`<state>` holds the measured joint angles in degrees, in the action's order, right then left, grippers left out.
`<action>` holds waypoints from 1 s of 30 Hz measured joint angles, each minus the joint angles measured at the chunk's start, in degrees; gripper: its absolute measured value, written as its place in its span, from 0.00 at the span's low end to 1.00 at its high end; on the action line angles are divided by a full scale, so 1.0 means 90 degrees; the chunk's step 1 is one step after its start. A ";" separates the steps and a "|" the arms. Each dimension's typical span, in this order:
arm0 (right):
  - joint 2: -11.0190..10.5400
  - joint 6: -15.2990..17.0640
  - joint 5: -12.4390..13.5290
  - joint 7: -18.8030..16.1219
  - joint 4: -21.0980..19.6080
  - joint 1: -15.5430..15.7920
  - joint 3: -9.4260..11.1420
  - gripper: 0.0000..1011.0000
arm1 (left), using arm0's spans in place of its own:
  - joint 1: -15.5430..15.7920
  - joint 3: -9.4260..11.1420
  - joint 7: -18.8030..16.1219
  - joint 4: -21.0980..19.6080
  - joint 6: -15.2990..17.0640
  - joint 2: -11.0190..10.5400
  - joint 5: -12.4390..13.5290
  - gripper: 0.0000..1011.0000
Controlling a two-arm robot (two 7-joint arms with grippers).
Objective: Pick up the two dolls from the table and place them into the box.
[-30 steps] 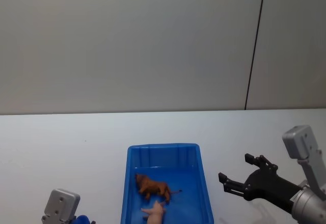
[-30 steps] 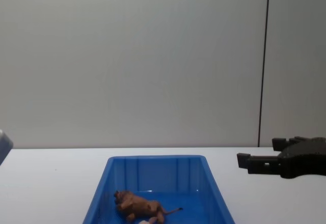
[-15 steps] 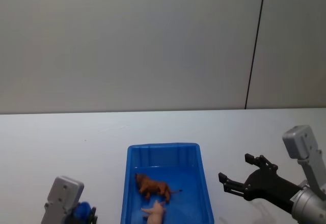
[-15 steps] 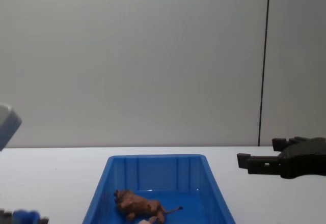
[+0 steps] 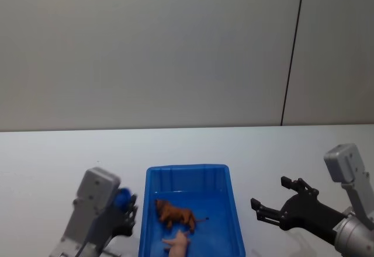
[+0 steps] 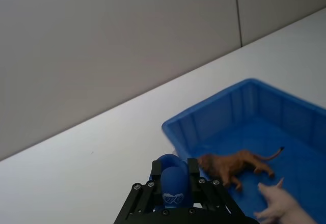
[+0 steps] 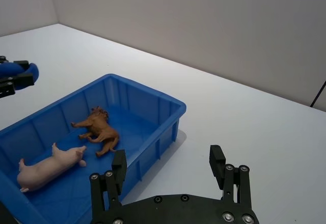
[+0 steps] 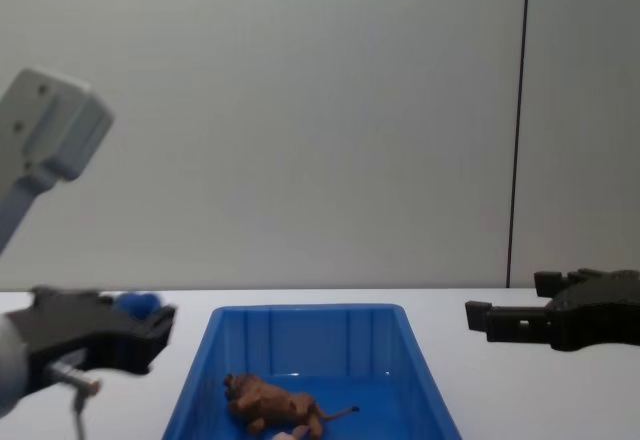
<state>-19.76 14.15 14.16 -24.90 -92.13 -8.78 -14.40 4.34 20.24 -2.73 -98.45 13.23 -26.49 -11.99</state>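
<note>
Head looks down, chest level; both share the box [image 5: 186, 172].

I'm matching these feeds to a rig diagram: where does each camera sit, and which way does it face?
Head: high, looking down at the box; left tool and right tool show.
Chest: low, looking across the table; both tools show.
Left wrist: looks past its tool, shut on a blue object, at the lion.
Right wrist: looks past its open tool at the pig.
All share the box.

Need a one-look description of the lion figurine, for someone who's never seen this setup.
Find the blue bin in the middle of the white table. Two animal figurines lie inside; the lion is the one toward the far end. It is brown, with a shaggy mane and thin tail, unlike the pale pink pig.
</note>
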 joint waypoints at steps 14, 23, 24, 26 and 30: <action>0.0000 0.0000 0.0000 0.0000 0.0000 0.0000 0.0000 0.99 | 0.0861 0.0294 0.1065 0.0592 -0.0493 0.0837 0.0525 0.56; 0.0000 0.0000 0.0000 0.0000 0.0000 0.0000 0.0000 0.99 | 0.1220 0.0408 0.1589 0.0940 -0.0731 0.1177 0.0661 0.81; 0.0001 0.0000 0.0000 0.0000 0.0000 0.0000 0.0000 0.99 | 0.1252 0.0413 0.1660 0.0966 -0.0782 0.1203 0.0673 0.87; 0.0000 0.0000 0.0000 0.0000 0.0000 0.0000 0.0000 0.99 | 0.1278 0.0415 0.1710 0.0985 -0.0831 0.1221 0.0679 0.91; 0.0000 0.0000 0.0000 0.0000 0.0000 0.0000 0.0000 0.99 | 0.1312 0.0414 0.1838 0.0993 -0.0963 0.1234 0.0690 0.99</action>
<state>-19.76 14.15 14.16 -24.90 -92.13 -8.78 -14.40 16.15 23.97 13.81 -89.52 4.56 -15.38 -5.78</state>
